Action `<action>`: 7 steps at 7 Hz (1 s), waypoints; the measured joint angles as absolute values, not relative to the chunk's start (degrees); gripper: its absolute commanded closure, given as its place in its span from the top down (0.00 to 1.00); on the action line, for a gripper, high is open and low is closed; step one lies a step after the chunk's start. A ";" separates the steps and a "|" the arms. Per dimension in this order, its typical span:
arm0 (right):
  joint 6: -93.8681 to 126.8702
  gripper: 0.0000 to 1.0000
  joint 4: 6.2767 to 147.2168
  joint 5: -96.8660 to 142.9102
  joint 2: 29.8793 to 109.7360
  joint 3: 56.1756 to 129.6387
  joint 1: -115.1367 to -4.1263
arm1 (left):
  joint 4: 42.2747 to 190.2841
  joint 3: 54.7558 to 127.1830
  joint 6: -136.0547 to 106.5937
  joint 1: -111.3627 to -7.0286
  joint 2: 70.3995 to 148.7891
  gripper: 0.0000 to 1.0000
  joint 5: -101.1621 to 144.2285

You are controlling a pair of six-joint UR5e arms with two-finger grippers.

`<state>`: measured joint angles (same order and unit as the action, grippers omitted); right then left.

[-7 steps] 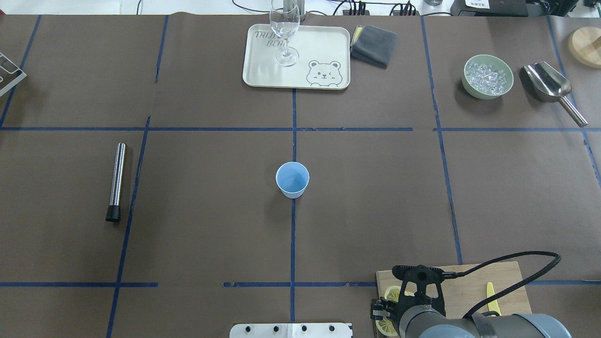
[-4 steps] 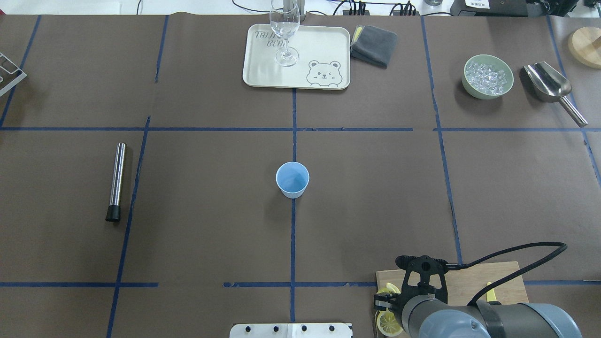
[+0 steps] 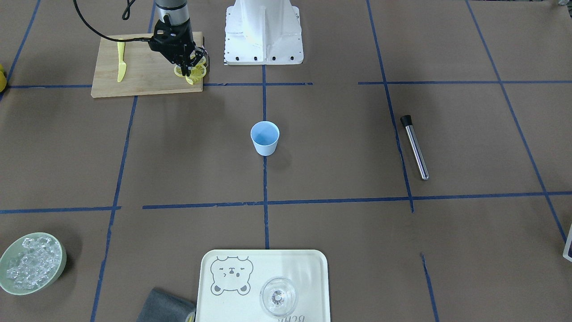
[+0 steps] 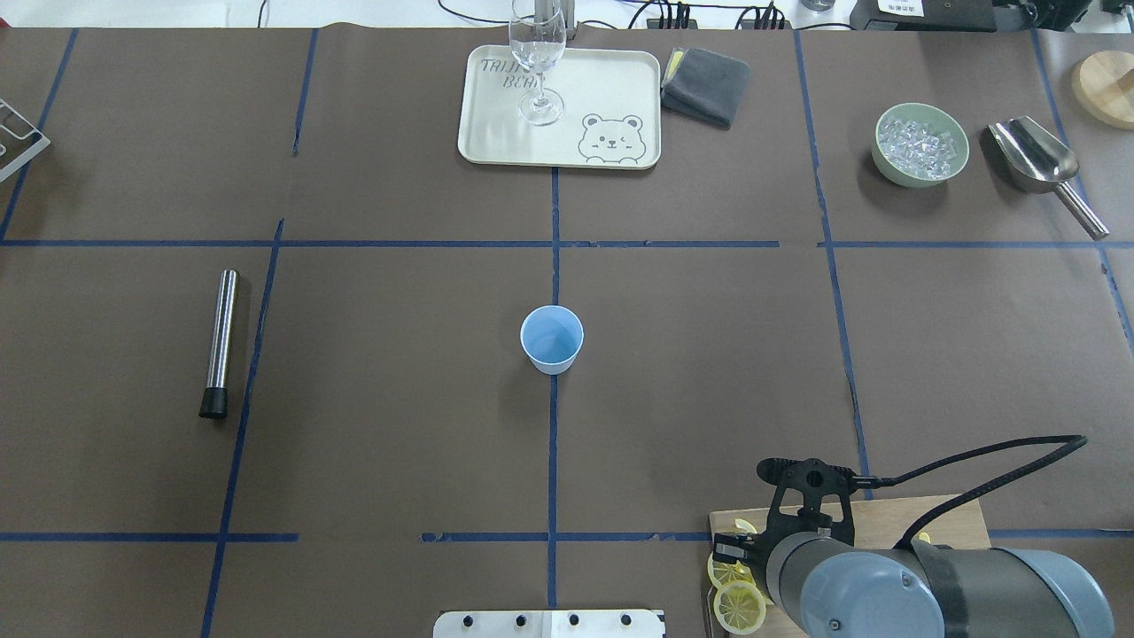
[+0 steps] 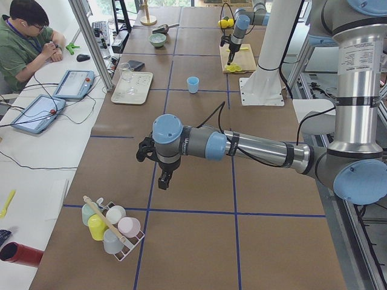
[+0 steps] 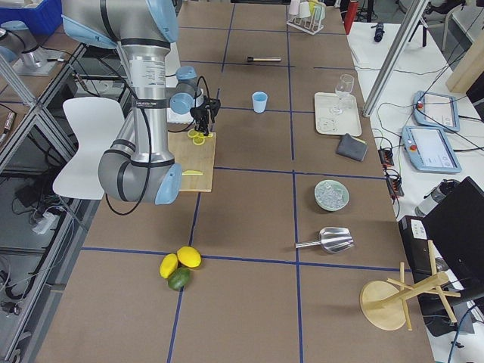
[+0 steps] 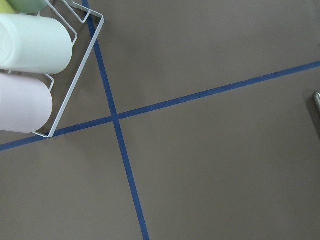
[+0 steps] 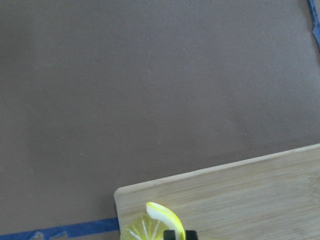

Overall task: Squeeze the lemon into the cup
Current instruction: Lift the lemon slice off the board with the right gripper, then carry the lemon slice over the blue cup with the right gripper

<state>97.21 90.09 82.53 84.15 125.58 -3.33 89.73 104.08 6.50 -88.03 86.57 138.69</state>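
One lemon (image 8: pixel 147 225) clamped in right pincer (image 3: pixel 187 69) at corner of wooden board (image 3: pixel 143 76), cup (image 3: pixel 265 137) upright on surface (image 3: pixel 357 134), well apart from it, left pincer (image 5: pixel 164 180) empty, whether open or closed can't tell.

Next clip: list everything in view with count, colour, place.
cutting board: one, wooden, by robot's base
lemon: one, yellow slice, at board's corner
other slices: few, yellow, on board
toy knife: one, yellow, on board
cup: one, light blue, centre
tray: one, cream, far edge
wine glass: one, clear, on tray
cloth: one, grey, beside tray
ice bowl: one, pale green, far right
scoop: one, steel, beside bowl
rod: one, steel, black-tipped, left side
racked cups: about five, pastel, left end
whole fruit: three, yellow/green, right end
right gripper: black, apparently pinching lemon
left gripper: black, near racked cups
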 measured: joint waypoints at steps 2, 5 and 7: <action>97.21 0.00 90.11 84.27 84.73 128.15 -5.45 | 89.74 104.12 6.48 -88.05 86.57 1.00 138.69; 97.13 0.00 90.10 87.86 83.32 131.06 -9.49 | 89.74 104.12 6.47 -88.02 86.52 1.00 138.69; 97.12 0.00 90.14 91.16 77.61 130.64 -13.58 | 89.74 104.13 6.50 -88.03 86.49 1.00 138.69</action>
